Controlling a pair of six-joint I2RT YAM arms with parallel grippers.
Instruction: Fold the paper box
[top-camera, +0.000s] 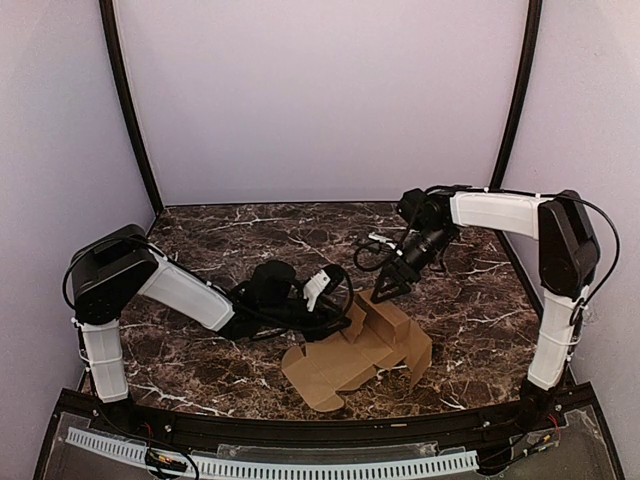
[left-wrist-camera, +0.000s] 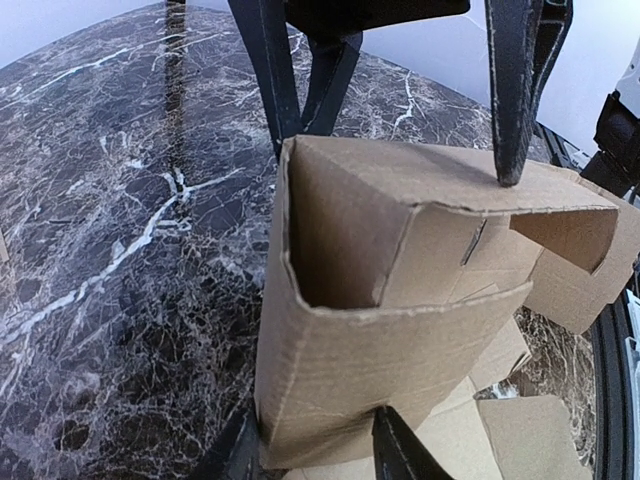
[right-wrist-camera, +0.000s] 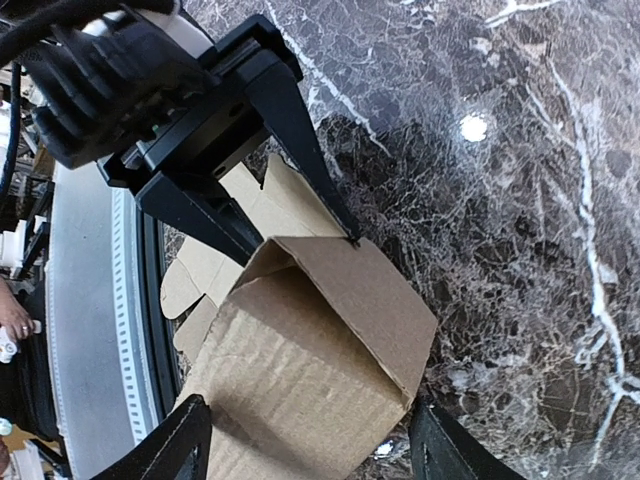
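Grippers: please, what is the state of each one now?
Left gripper: around a paper box wall, grip cannot be told.
Right gripper: open, straddling the paper box.

Half-folded, the paper box (left-wrist-camera: 400, 300) stands on a dark marbled table (left-wrist-camera: 120, 250), one raised wall forming an open pocket. My left gripper (left-wrist-camera: 315, 455) straddles its near wall; the right gripper (left-wrist-camera: 400, 160), fingers (left-wrist-camera: 515, 100) spread wide, meets the far edge.
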